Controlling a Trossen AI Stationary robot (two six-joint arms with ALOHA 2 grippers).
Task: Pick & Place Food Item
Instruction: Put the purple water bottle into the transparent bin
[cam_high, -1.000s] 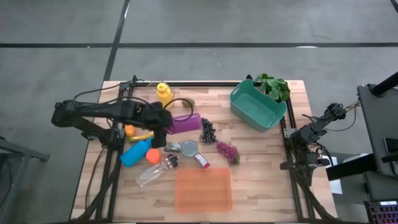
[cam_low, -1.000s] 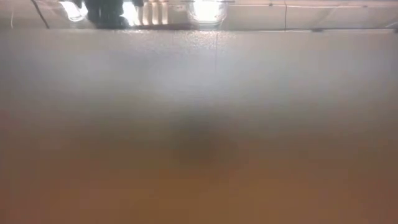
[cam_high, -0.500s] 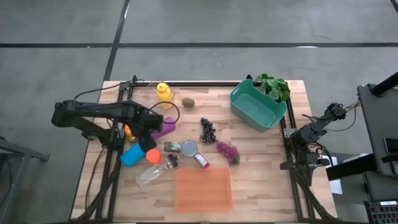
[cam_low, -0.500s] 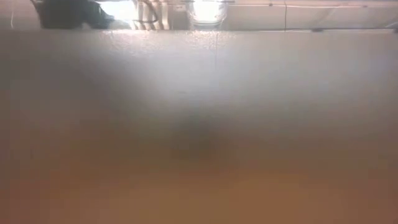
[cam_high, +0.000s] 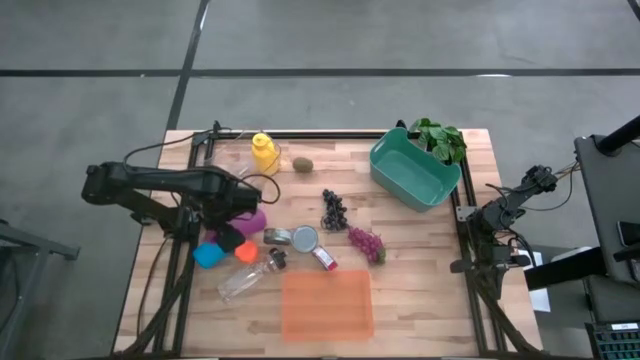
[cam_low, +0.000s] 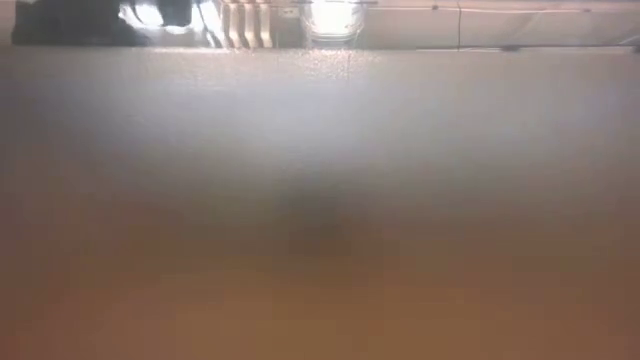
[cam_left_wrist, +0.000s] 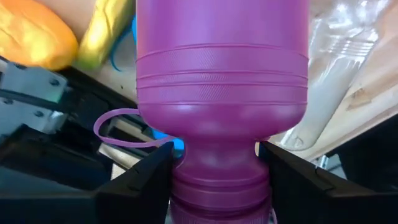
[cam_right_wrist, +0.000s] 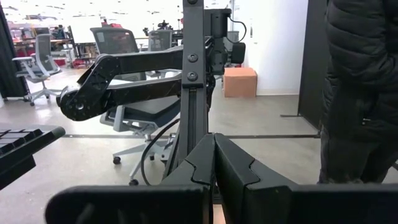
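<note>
My left gripper is near the table's left edge, holding a purple plastic bottle, which fills the left wrist view. On the table lie a kiwi, dark grapes and reddish grapes. An orange fruit and a yellow-green banana show beyond the bottle. My right gripper is shut and parked off the table's right edge. The low view is blurred and shows nothing of the table. My left gripper pinches the purple bottle by its narrow neck, just below the shoulder, with one finger on each side. The bottle's body points away from the gripper over the clutter. Whether its far end rests on anything, I cannot tell.
A yellow bottle, a blue cup, a clear bottle and a can crowd the left half. A teal bin with greens stands far right. An orange tray lies at the near edge.
My left gripper has drawn back toward the table's left edge and slightly nearer, still holding the purple bottle. The bottle has travelled with it from the table's middle to above the clutter at the left.
</note>
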